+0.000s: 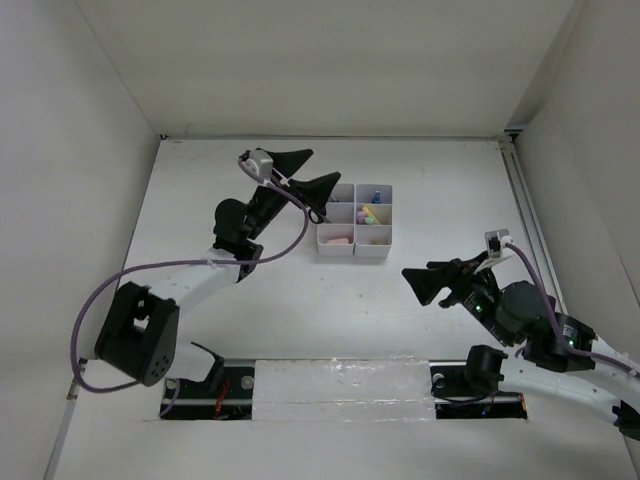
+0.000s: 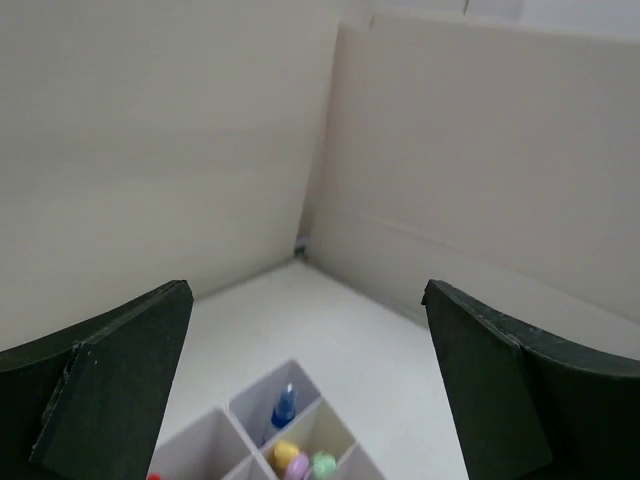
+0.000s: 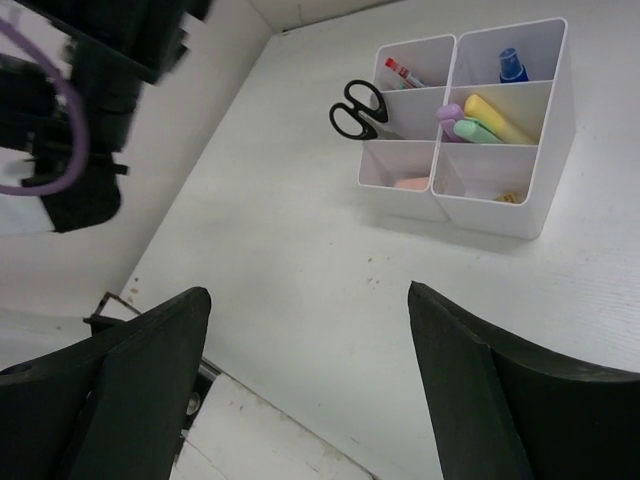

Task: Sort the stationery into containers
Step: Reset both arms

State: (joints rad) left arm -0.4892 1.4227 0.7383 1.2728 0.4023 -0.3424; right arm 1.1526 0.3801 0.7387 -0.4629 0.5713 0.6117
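Item: white organiser tray (image 3: 490, 212), six square compartments, two by three, standing on the counter (image 1: 300, 310) about midway between the left and right edges and nearer the far edge than the near one. Contents, by compartment as seen from the near edge: far left, thin red pen (image 3: 403, 72), lying slanted; far right, blue piece (image 3: 512, 65); middle left, black-handled scissors (image 3: 355, 108), blades down inside, both handle loops sticking out over the tray's left wall; middle right, yellow highlighter (image 3: 497, 117), green highlighter (image 3: 478, 130) and light purple highlighter (image 3: 450, 113), packed side by side and touching; near left, beige-pink eraser (image 3: 412, 183), lying on the floor of its cell; near right, a small yellowish item (image 3: 505, 197), too little of it showing to name. No stationery lies loose on the counter. Left gripper (image 1: 324, 165): jaws spread wide, holding nothing, hanging above the counter just beside the tray's far left corner, pointed toward the far right corner of the counter. Right gripper (image 1: 412, 285): jaws spread wide, holding nothing, over the near right part of the counter, well apart from the tray and turned toward it. Purple cable (image 1: 160, 268): looped along the left arm from base to wrist.
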